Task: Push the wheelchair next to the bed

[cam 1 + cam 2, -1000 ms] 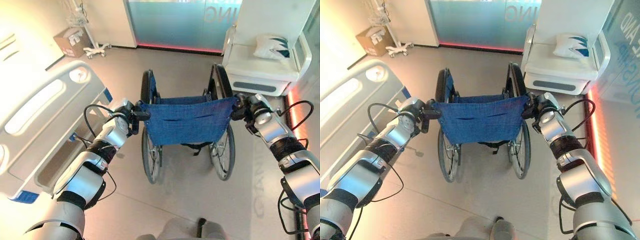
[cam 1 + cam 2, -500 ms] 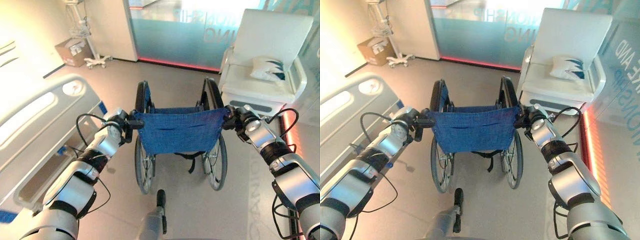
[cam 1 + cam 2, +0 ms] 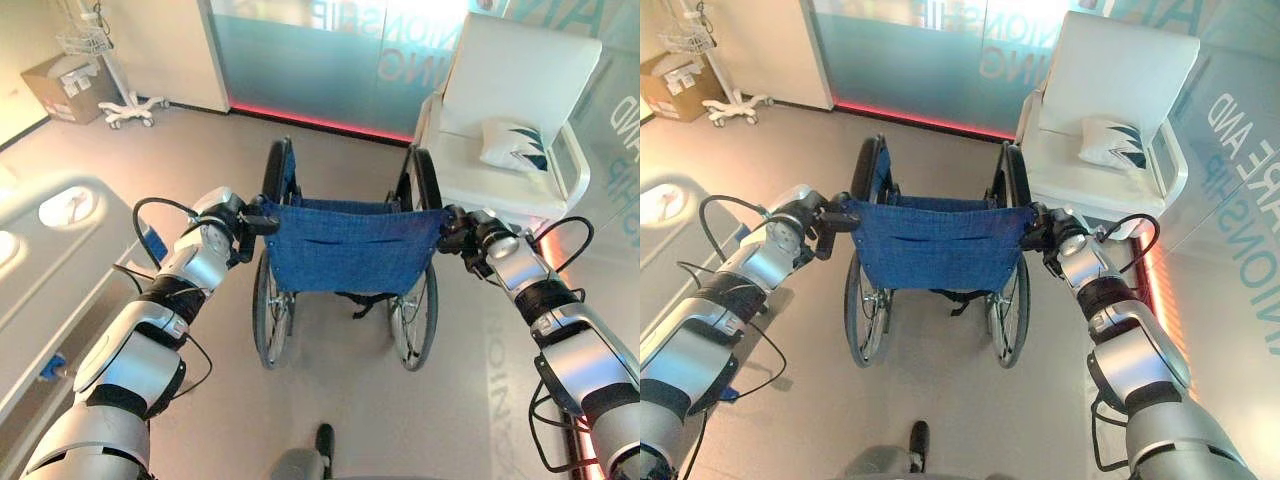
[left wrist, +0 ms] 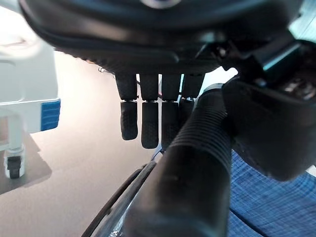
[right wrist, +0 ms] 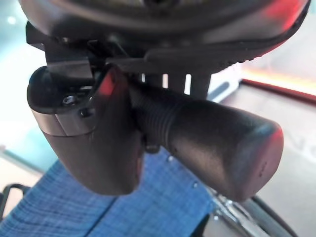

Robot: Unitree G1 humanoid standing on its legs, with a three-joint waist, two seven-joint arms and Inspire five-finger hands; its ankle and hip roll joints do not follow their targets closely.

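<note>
Left eye view gave us one wheelchair (image 3: 345,250) standing in the middle of the floor, its blue fabric back (image 3: 348,246) facing us and its two large wheels, one on each side, resting on the floor. We counted two push handles. The left hand (image 3: 235,222) was at the left handle (image 4: 197,163), and in the left wrist view we saw its fingers (image 4: 148,118) hooked down behind the ribbed black grip with the thumb on the near side, so that hand was closed round it. The right hand (image 3: 470,232) was at the right handle (image 5: 217,148); in the right wrist view its fingers ran behind the ribbed grip and the thumb lay across the front, clamping it.

One bed (image 3: 50,260) lay along the left, its white footboard just beside the left arm and a little apart from the wheelchair's left wheel. We counted one white armchair (image 3: 515,110) beyond the wheelchair to the right, with one patterned cushion (image 3: 515,147) on its seat. One cardboard box (image 3: 62,85) and one wheeled stand (image 3: 110,75) sat in the far left corner.

Large pale lettering ran across the frosted glass wall (image 3: 320,60) behind, seen reversed, and we could not read it whole.
</note>
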